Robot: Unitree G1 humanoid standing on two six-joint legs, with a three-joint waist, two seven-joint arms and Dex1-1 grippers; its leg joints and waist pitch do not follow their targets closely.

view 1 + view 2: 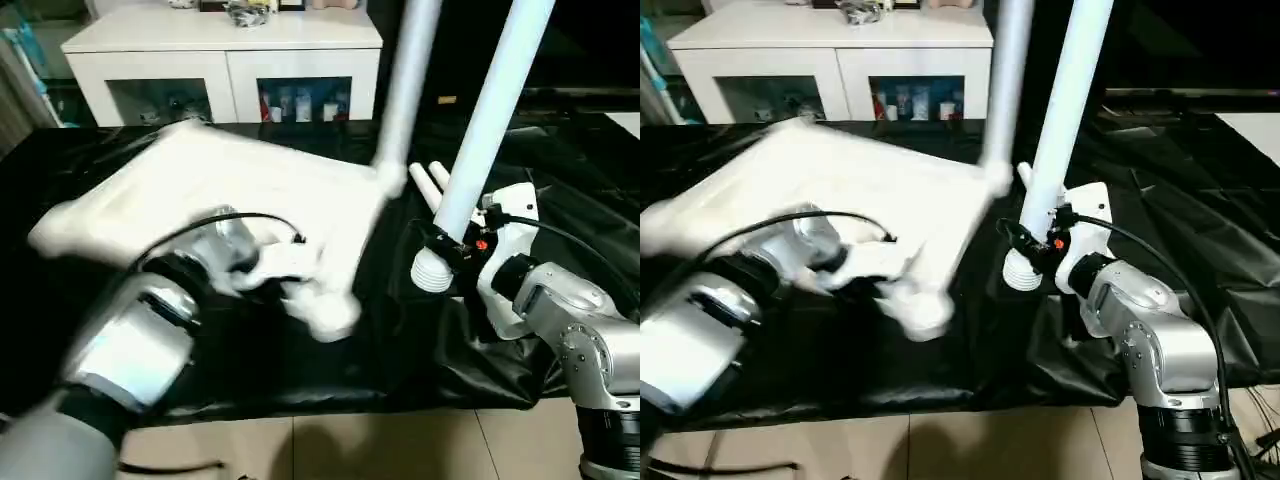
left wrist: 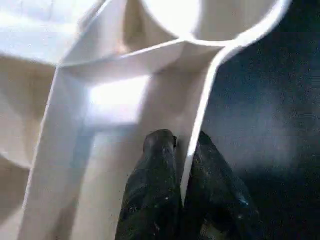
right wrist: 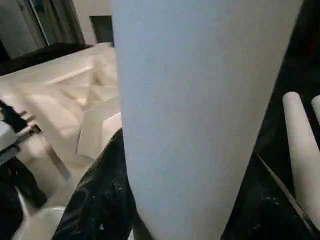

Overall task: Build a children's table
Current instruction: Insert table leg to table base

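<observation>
The white tabletop [image 1: 230, 180] lies underside up on the black sheet, blurred by motion. My left gripper [image 2: 182, 142] is shut on its thin rim wall beside a round corner socket [image 2: 210, 15], one finger on each side of the wall. A white leg [image 1: 405, 80] rises from the tabletop's far right corner. To its right my right gripper [image 1: 450, 250] is shut on a second leg [image 1: 490, 120], holding it near its ribbed lower end [image 1: 432, 272], tilted and clear of the sheet. The held leg [image 3: 200, 100] looms large in the right wrist view.
Two loose legs [image 1: 428, 185] lie on the black-sheeted work table [image 1: 300, 370] behind my right gripper. A white cabinet with glass doors [image 1: 225, 60] stands beyond the table. The table's near edge and the tiled floor [image 1: 350, 445] run along the bottom.
</observation>
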